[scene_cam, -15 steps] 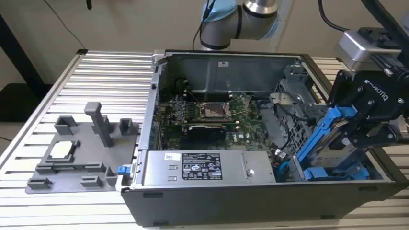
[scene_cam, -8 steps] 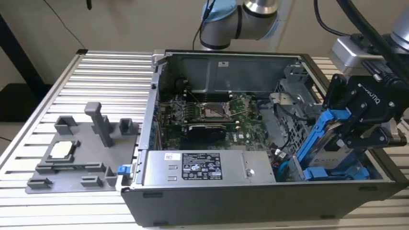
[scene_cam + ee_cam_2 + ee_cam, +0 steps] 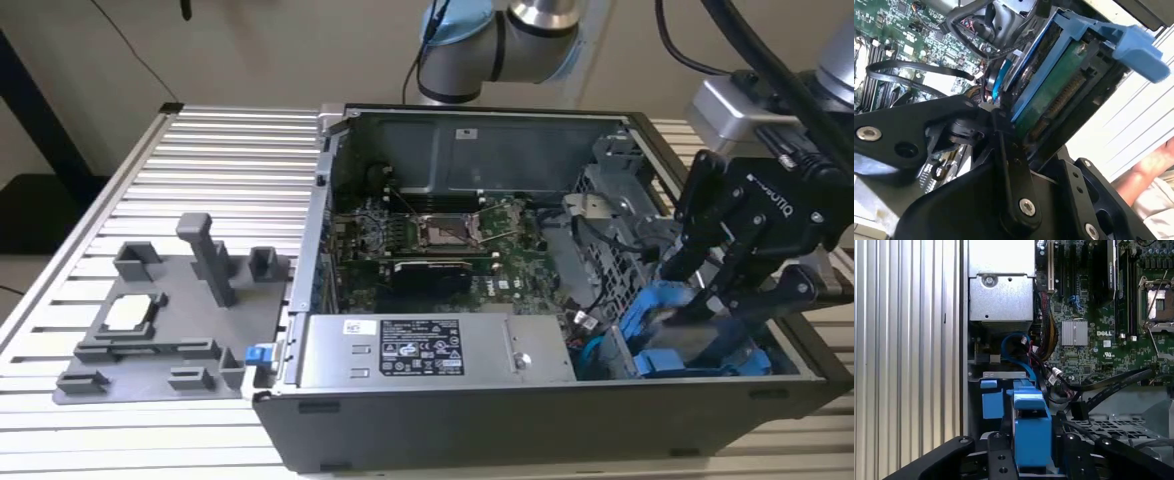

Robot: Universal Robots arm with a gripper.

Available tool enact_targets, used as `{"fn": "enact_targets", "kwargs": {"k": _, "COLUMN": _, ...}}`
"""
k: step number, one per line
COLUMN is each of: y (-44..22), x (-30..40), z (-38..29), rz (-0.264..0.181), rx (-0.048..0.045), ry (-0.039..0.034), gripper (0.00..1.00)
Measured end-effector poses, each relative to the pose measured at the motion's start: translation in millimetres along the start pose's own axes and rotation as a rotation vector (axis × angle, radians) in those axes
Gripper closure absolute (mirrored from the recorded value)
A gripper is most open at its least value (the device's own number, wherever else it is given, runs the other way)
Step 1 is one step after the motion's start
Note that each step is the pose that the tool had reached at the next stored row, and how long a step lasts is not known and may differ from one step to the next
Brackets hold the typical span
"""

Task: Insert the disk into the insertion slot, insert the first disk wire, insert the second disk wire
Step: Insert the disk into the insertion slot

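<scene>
Seating disk [image 3: 683, 335] in the slot [image 3: 627, 345], claw [image 3: 727, 300] no longer clamped on its blue frame.
Claw is at the case [image 3: 534, 420] corner on the exterior view's right. In the first wrist view the frame handle is loose between its two sides. Disk is edge-down and looks partly inside the slot, but depth is hard to judge because the claw blocks the mouth. Second wrist view shows the green board side and connector edge exposed. My read: hold the frame square to the slot walls, push straight along the bay, low force, no twist. Blue cable [image 3: 1015, 347] and black cables [image 3: 1104, 386] lie just beside the path and mustn't get trapped under the frame.
</scene>
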State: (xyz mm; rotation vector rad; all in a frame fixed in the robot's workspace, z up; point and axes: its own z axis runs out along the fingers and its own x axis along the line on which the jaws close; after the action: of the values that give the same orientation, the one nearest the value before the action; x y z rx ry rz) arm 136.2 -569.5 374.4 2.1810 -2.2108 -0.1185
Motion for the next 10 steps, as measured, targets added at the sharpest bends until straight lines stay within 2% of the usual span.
{"fn": "enact_targets", "kwargs": {"k": 1, "y": 0.0, "x": 0.1, "z": -0.2, "rz": 0.0, "rx": 0.0, "ry": 0.0005, "gripper": 0.61}}
{"fn": "enact_targets", "kwargs": {"k": 2, "y": 0.0, "x": 0.1, "z": -0.2, "rz": 0.0, "rx": 0.0, "ry": 0.0004, "gripper": 0.54}}
{"fn": "enact_targets", "kwargs": {"k": 6, "y": 0.0, "x": 0.0, "z": -0.2, "rz": 0.0, "rx": 0.0001, "ry": 0.0008, "gripper": 0.54}}
{"fn": "enact_targets", "kwargs": {"k": 10, "y": 0.2, "x": -0.9, "z": -1.7, "rz": 0.001, "rx": -0.0002, "ry": 0.0068, "gripper": 0.54}}
